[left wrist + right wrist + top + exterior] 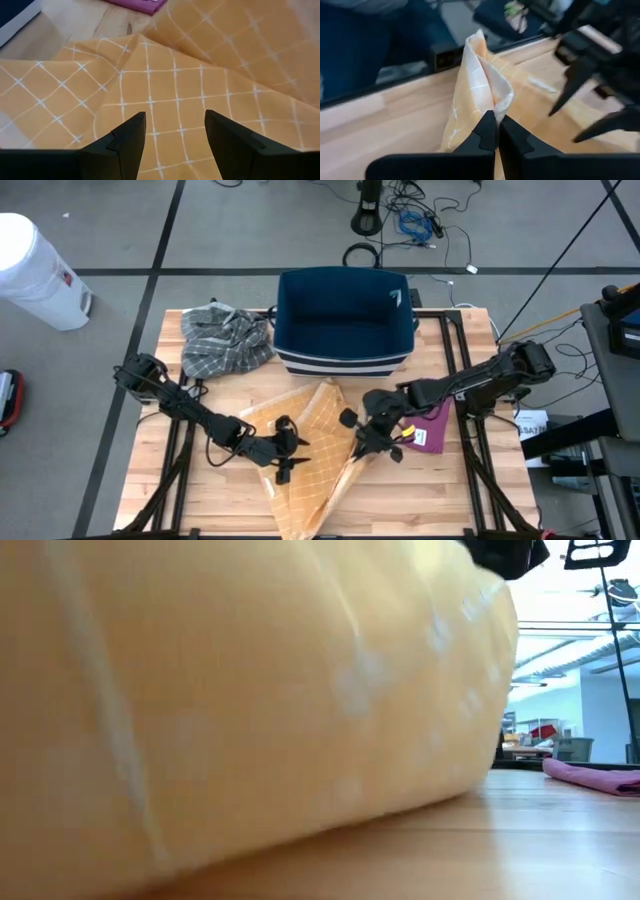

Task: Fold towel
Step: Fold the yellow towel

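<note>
An orange towel (300, 450) with a white grid lies at the table's middle, one point toward the near edge, and it fills most of the low view (250, 690). My left gripper (287, 452) stands open over the towel's left half, and the cloth (175, 85) shows between its fingers (131, 137). My right gripper (360, 448) is shut on the towel's right edge. Part of that edge (480, 65) stands up in a raised fold. My left gripper is open just above the towel; whether its fingertips touch the cloth I cannot tell. My right gripper pinches a folded-over bit of the towel's right edge (492, 102) between its two fingers, more than one layer. The fingers slant down from the table's right. The pinched fold stands raised while the rest of the towel lies on the table.
A navy bin (345, 320) stands at the far middle, with a grey plaid cloth (225, 340) bunched to its left. A magenta cloth (432, 430) lies flat under my right arm. A white bucket (35, 270) stands on the floor beyond the table's far left.
</note>
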